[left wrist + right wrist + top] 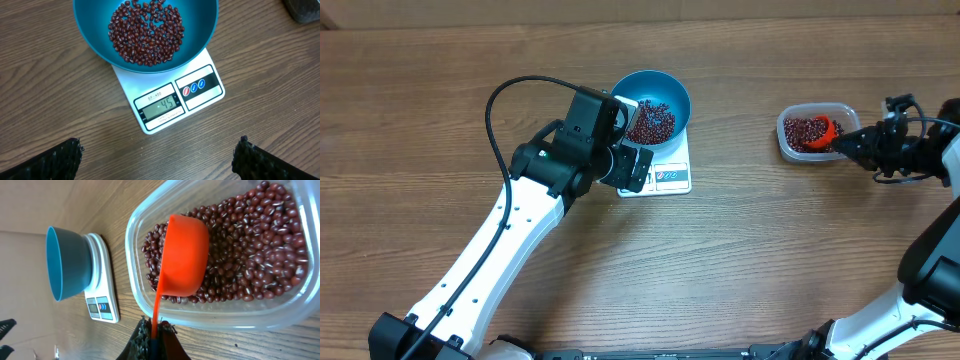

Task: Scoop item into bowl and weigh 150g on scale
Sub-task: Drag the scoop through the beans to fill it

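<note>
The blue bowl (678, 92) stands on the white scale (670, 178) and holds a layer of red-brown beans (146, 32). The scale's display (161, 106) reads 45. My left gripper (632, 137) hovers open over the scale's left side. In the left wrist view its fingertips (65, 157) stand far apart over bare wood, with nothing between them. My right gripper (155, 335) is shut on the thin handle of an orange scoop (182, 250). The scoop's cup lies on its side in the beans (260, 245) that fill the clear tub (790, 145).
The tub sits at the right of the wooden table, well apart from the scale. A black cable (505, 100) loops above the left arm. A dark object (305, 10) shows at the top right corner of the left wrist view.
</note>
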### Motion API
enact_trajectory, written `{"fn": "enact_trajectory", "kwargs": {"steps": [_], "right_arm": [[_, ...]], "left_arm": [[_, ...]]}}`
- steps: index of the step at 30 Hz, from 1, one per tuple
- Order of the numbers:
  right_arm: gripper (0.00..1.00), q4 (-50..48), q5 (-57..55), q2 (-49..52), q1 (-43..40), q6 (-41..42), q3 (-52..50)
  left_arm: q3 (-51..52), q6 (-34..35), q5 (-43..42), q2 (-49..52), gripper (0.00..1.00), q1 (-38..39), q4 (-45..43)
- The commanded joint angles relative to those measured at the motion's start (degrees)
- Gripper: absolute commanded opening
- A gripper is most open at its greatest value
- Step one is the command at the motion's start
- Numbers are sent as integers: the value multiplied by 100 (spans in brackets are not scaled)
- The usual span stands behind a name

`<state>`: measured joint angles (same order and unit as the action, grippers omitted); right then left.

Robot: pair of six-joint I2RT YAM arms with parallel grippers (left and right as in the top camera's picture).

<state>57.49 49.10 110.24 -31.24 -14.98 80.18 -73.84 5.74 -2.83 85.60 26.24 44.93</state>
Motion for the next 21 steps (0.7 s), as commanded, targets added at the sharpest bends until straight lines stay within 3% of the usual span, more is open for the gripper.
{"fn": "enact_trajectory", "kwargs": {"steps": [1,21], "right_arm": [[4,-26,376,48,-66,15,-42],[4,164,863,48,-269,-9,-42]], "left_arm": [[20,-105,-59,-55,99,2,-15],[20,-107,-59,-55,99,2,-15]]}}
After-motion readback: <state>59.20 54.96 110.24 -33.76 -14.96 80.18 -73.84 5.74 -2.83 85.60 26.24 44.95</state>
